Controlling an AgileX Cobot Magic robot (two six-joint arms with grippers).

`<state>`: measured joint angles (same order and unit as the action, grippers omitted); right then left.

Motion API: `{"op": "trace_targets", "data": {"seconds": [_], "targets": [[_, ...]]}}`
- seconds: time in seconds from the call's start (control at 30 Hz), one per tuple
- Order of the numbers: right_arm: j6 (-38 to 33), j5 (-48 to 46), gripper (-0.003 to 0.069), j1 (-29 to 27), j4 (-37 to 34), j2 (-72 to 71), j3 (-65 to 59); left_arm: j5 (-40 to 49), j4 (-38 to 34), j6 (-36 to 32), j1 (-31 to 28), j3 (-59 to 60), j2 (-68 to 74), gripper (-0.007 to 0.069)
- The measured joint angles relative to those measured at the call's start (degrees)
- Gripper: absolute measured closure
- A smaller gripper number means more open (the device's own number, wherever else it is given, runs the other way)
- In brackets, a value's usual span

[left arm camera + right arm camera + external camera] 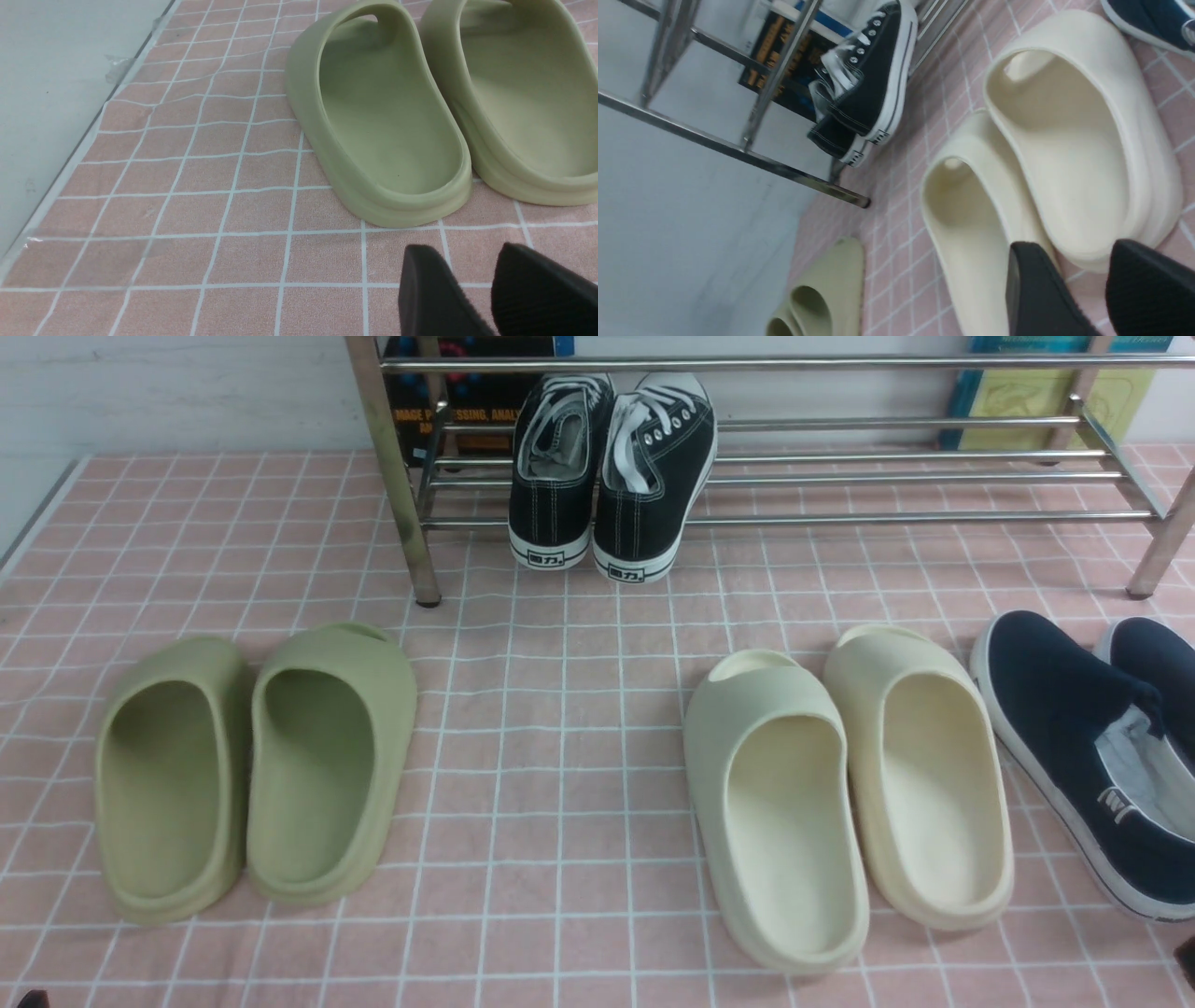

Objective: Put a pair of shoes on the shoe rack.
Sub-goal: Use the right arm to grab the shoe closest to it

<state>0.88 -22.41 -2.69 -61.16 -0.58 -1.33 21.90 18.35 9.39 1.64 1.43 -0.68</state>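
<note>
Right end effector point(1057, 284) is hovering, parted and empty; next, grasping navy slip-on shoes point(1055, 709) below shoe rack point(794, 519); left end effector point(448, 289) is idling parted.

Orange capitals on black paperback-style book cover point(495, 397): "MAGE P", then "ESSING, ANALY"; silver metal-tube shoe rack point(404, 476) interrupts the line. Lower line too obscured to read. Black canvas lace-up sneakers point(551, 509): boxed heel labels, two characters each, second reads "力", first unclear. Navy-blue canvas slip-on shoe point(1055, 700): white side mark, illegible. Teal and yellow-green printed cover point(1018, 406): lettering at upper edge, illegible.
</note>
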Motion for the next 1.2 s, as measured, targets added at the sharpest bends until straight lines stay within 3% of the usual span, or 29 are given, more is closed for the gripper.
{"op": "trace_targets", "data": {"seconds": [0.17,0.33,0.37,0.4,0.43,0.47,0.57,0.63,0.67,0.8,1.07,1.2], "targets": [[-2.76,5.03,0.0419,0.0,-1.82,0.0,0.0,0.0,0.0,0.0,0.0,0.0,0.0,0.0388],[-15.3,0.82,0.0466,0.0,0.05,0.34,5.31,0.0,0.0,0.0,0.0,0.0,0.0,0.0388],[-18.23,-1.67,0.0529,0.0,3.41,2.47,10.15,0.0,0.0,0.0,0.0,0.0,0.0,0.0388],[-18.43,-1.95,0.0538,0.0,3.95,2.89,10.15,0.0,0.0,0.0,0.0,0.0,0.0,0.0388],[-19.02,-4.68,0.0618,0.0,9.46,7.2,15.84,0.0,0.0,0.0,0.0,0.0,0.0,0.0388],[-18.78,-7.03,0.0654,0.0,13.76,10.62,19.72,0.0,0.0,0.0,0.0,0.0,0.0,0.0388],[-16.9,-15.89,0.0677,0.0,26.14,21.04,31.52,0.0,0.0,0.0,0.0,0.0,0.0,0.0388],[-16.17,-22.03,0.0677,0.0,32.44,26.95,36.66,0.0,0.0,0.0,0.0,0.0,0.0,0.0388],[-15.75,-31.37,0.0678,0.0,39.87,35.16,44.55,0.0,0.0,0.0,0.0,0.0,0.0,0.0388],[-15.35,-43.5,0.0678,0.58,47.77,47.98,54.74,0.0,0.0,0.0,0.0,0.0,0.0,0.0388],[-13.74,-42.54,0.0639,3.63,52.95,66.19,59.62,0.0,0.0,0.0,0.0,0.0,0.0,0.0388],[-12.13,-39.4,0.0484,3.69,55.58,75.75,60.97,0.0,0.0,0.0,0.0,0.0,0.0,0.0388]]}}
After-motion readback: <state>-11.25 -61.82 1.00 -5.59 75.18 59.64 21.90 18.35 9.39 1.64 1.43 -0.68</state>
